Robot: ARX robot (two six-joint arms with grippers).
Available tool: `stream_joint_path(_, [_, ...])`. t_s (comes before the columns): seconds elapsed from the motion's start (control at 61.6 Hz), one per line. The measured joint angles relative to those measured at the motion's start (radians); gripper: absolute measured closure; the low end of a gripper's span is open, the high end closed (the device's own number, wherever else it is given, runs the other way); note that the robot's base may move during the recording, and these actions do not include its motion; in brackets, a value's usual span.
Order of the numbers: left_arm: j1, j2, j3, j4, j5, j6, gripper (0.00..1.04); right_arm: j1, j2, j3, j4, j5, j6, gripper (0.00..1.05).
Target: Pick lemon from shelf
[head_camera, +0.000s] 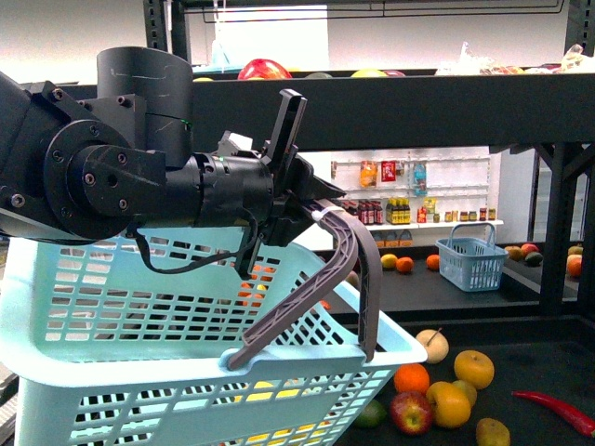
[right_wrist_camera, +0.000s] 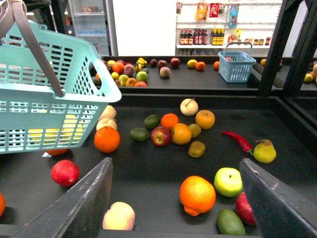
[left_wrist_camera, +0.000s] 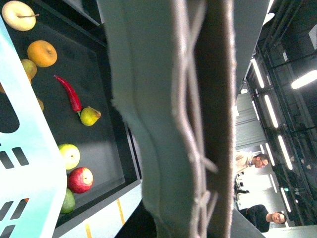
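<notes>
Plastic basket, dark metal shelf, waxy fruit

The slotted pale-blue basket (head_camera: 186, 307) looks like smooth plastic with a matt grey handle (head_camera: 344, 269); the shelf (right_wrist_camera: 148, 171) tray is matt black metal; the chilli (right_wrist_camera: 237, 141) and apple (right_wrist_camera: 161, 136) are glossy; the left arm (head_camera: 121, 158) is satin black.

a pale blue basket (head_camera: 139, 307), a red chilli (right_wrist_camera: 237, 141), assorted oranges and apples.

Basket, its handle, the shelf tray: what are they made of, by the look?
Basket: light blue moulded plastic, slotted walls, slight sheen. Handle: grey plastic, ribbed on the inside, matte; the left gripper is shut on it. Shelf: probably painted metal, flat black matte tray with raised lips; a liner can't be ruled out.
</notes>
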Motion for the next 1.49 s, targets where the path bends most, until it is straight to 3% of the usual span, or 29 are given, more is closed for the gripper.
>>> stream_joint_path(0.097, [-0.001, 0.0, 0.0, 0.0, -0.009, 0.0, 0.97, 0.0, 0.0, 0.0, 0.0, 0.0, 0.0, 0.07])
stream_joint_path(0.243, [-0.004, 0.0, -0.001, 0.023, -0.262, -0.05, 0.97, 0.0, 0.0, 0.0, 0.0, 0.0, 0.0, 0.07])
stream_joint_path(0.308, [0.011, 0.0, -0.003, 0.059, -0.313, -0.068, 0.97, 0.0, 0.0, 0.0, 0.0, 0.0, 0.0, 0.07])
stream_joint_path(0.6, [0.154, 0.0, -0.089, 0.323, -0.528, -0.204, 0.97, 0.0, 0.0, 0.0, 0.0, -0.002, 0.0, 0.07])
stream_joint_path(0.925, [0.344, 0.0, -0.154, 0.534, -0.515, -0.325, 0.97, 0.0, 0.0, 0.0, 0.0, -0.002, 0.0, 0.07])
stream_joint_path(1.493, [0.614, 0.053, -0.211, 0.765, -0.381, -0.427, 0.97, 0.0, 0.0, 0.0, 0.0, -0.002, 0.0, 0.07])
